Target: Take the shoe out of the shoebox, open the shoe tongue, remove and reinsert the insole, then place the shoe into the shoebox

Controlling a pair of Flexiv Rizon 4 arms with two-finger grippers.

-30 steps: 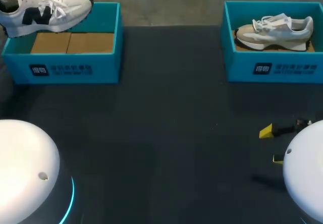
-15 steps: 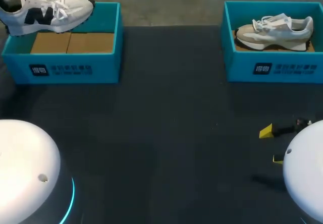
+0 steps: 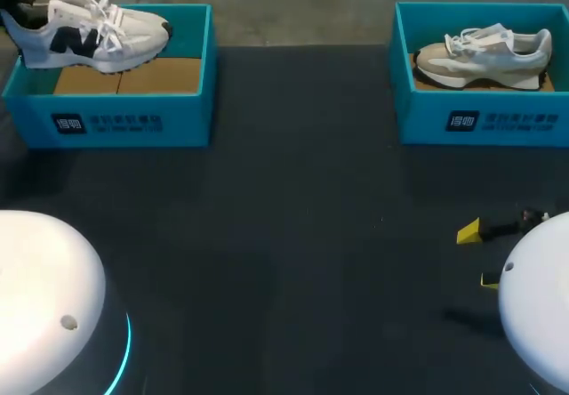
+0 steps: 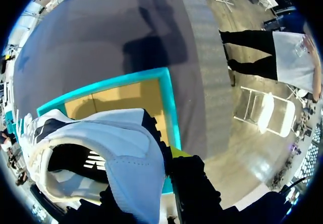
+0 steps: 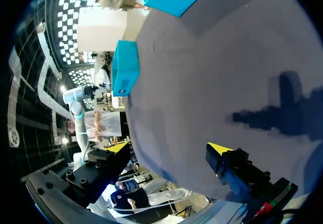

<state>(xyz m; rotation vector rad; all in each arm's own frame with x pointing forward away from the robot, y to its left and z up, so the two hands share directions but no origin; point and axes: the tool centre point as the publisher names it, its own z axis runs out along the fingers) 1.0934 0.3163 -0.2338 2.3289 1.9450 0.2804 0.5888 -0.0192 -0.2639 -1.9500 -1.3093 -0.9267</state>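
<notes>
At back: 2 shoeboxes (image 3: 116, 124) (image 3: 498, 121), 2 shoes (image 3: 98, 35) (image 3: 484, 52).

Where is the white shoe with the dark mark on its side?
In the head view the white shoe is at the far left, over the left blue shoebox, its heel held in the left arm's jaws.

Table (image 3: 293, 235): dark, matte, near-black top across most of my head view. Its far edge runs straight from left to right. The surface is plain and unmarked. Light is diffuse, and I log only a faint soft shadow (image 3: 462, 319) at near right. In the left wrist view the same table top (image 4: 101, 27) reads grey-violet, with a blurred dark patch of shade (image 4: 146, 47) on it. In the right wrist view the table surface (image 5: 227, 57) is unevenly lit and carries several soft-edged shadows.
</notes>
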